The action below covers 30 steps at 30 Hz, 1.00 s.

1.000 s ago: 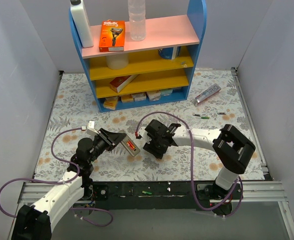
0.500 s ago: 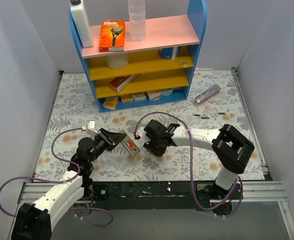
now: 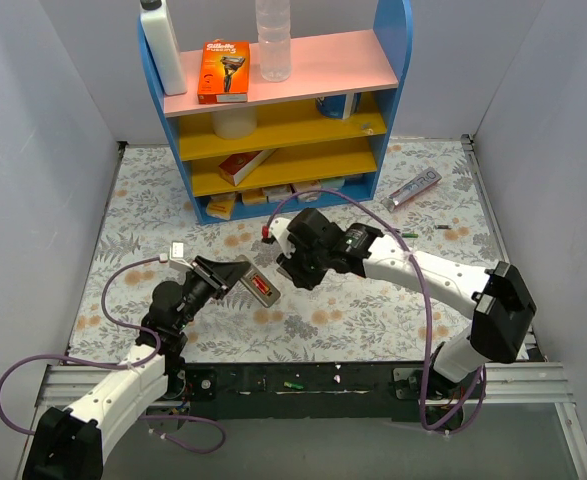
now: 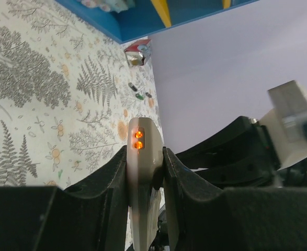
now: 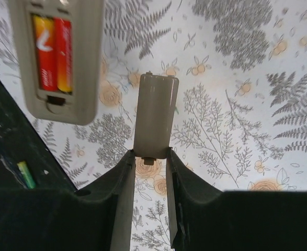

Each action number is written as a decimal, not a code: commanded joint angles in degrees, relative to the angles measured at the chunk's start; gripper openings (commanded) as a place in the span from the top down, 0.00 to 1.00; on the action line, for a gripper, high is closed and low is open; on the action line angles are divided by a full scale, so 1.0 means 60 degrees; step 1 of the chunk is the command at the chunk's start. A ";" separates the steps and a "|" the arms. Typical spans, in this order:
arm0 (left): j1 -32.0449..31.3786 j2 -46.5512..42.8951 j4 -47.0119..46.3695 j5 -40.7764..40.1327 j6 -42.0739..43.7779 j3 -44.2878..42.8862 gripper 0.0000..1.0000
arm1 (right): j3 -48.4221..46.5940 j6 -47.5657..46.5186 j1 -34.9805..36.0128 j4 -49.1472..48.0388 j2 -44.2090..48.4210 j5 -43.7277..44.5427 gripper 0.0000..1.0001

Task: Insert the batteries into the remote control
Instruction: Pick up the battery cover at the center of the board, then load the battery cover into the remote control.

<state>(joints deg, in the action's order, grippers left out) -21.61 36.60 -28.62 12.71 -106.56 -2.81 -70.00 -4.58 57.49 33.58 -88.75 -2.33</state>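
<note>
My left gripper [image 4: 145, 151] pinches the remote control [image 4: 143, 183] tight and holds it up above the flowery table [image 3: 373, 320]. The remote's back is open, and two red batteries [image 5: 54, 52] sit inside. My right gripper [image 5: 150, 153] pinches the small grey cover [image 5: 156, 115] by one end, just beside the remote.

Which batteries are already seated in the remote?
The two red cylindrical batteries, side by side in the slim grey-backed remote control's open bay. The green battery lies loose on the black rail.
</note>
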 commanded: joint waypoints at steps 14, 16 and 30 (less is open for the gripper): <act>-0.0047 0.0871 -0.3212 -0.0375 0.0387 0.0805 0.99 | -0.5178 0.1392 0.1110 0.4025 -0.1437 0.0739 0.91; -0.0047 0.0946 -0.3345 -0.0346 0.0446 0.0790 0.99 | -0.5705 0.1538 0.1227 0.4421 -0.1833 0.0914 0.91; -0.0047 0.0638 -0.3126 -0.0448 0.0358 0.0908 0.99 | -0.6703 0.1803 0.1477 0.4818 -0.2757 0.1149 0.91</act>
<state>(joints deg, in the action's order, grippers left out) -21.61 41.45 -45.50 10.83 -104.77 -2.61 -107.42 5.21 65.78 61.60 -105.38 3.29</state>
